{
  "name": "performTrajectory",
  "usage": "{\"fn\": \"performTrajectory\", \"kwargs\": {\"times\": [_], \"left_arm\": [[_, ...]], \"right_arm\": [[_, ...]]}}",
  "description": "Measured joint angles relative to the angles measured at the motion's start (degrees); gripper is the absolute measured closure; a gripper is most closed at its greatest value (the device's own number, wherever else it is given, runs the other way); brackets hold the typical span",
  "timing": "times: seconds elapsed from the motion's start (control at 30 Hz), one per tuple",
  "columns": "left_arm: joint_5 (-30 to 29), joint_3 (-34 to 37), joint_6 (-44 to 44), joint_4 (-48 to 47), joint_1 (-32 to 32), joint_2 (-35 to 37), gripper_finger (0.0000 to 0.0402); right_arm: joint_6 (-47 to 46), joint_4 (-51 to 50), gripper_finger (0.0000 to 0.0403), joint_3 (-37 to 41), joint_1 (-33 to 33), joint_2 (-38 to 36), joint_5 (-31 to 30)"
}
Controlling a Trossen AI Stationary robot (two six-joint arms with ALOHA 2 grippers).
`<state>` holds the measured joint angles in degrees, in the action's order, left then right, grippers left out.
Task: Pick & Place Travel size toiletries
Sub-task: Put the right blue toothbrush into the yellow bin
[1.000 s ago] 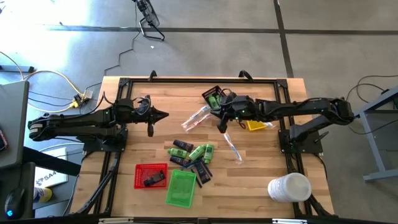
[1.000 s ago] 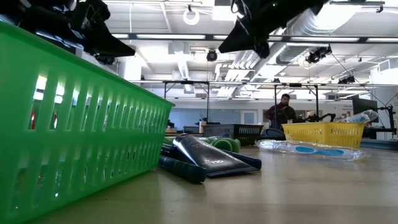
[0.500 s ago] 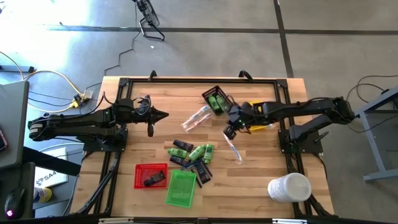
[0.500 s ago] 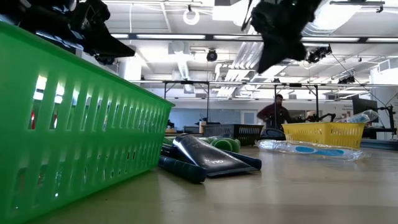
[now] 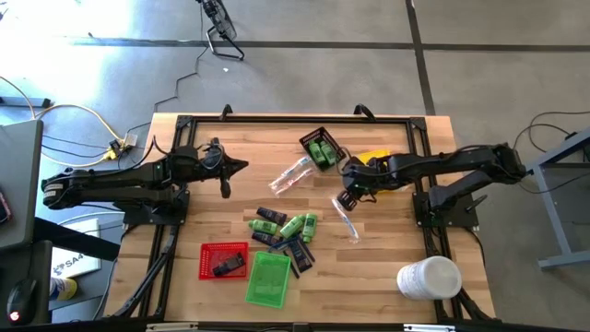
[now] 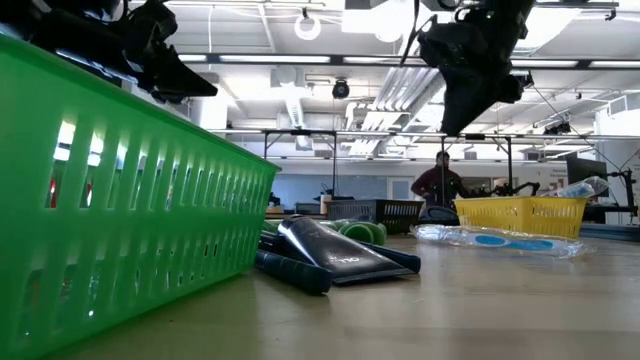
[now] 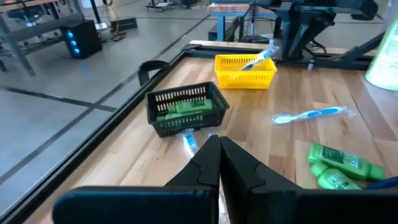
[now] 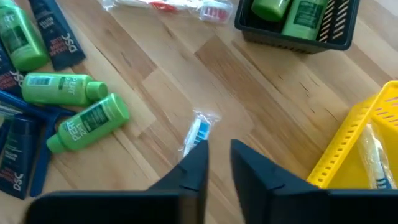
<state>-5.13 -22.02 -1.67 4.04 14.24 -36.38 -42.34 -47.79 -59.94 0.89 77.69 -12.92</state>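
Several toiletries lie loose mid-table: green bottles [image 5: 297, 225] and dark packets [image 5: 297, 253] in a pile. A clear-wrapped blue toothbrush [image 5: 348, 219] lies flat to their right, and a red-tipped wrapped stick [image 5: 289, 175] lies farther back. My right gripper [image 5: 346, 199] hovers open well above the blue toothbrush's far end [image 8: 198, 133], touching nothing; its fingers [image 8: 194, 163] stand close apart. My left gripper [image 5: 238, 168] waits shut over the table's left half. More green bottles lie in the black tray [image 5: 320, 148], and a wrapped stick lies in the yellow tray [image 8: 367, 149].
A red tray [image 5: 224, 260] holding a dark piece and a green tray [image 5: 268, 278] sit by the near edge. A big white cylinder [image 5: 429, 278] stands at the near right corner. The yellow tray [image 5: 374, 159] lies partly under the right arm. A person stands in the room beyond [image 6: 437, 185].
My right gripper has drawn back from beside the black tray toward the table's right and near edges and now stands over the blue toothbrush, its fingers pointing more steeply down. The toiletries have stayed where they were.
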Motion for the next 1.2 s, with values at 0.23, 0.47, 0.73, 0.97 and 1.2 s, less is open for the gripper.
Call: {"fn": "performTrajectory", "kwargs": {"times": [0.23, 0.47, 0.73, 0.97, 1.2], "left_arm": [[0.0, 0.0, 0.0, -1.3, 0.0, 0.0, 0.04], [0.0, 0.0, 0.0, -1.2, 0.0, 0.0, 0.04], [0.0, 0.0, 0.0, -1.2, 0.0, 0.0, 0.04], [-0.1, 0.0, 0.5, -1.2, 0.0, 0.0, 0.04], [-0.1, 0.0, 0.5, -1.2, 0.0, 0.0, 0.04]], "right_arm": [[-4.1, 0.2, 0.0202, 2.7, 0.0, 0.0, -0.6], [-7.4, 2.3, 0.015, 5.9, 1.4, 0.0, 2.5], [-7.0, 9.6, 0.0162, 10.1, 5.9, 0.0, 2.6], [-5.9, 17.1, 0.0173, 14.2, 7.4, 1.5, 2.4], [-5.5, 19.4, 0.0177, 14.6, 7.4, 8.8, 3.4]]}}
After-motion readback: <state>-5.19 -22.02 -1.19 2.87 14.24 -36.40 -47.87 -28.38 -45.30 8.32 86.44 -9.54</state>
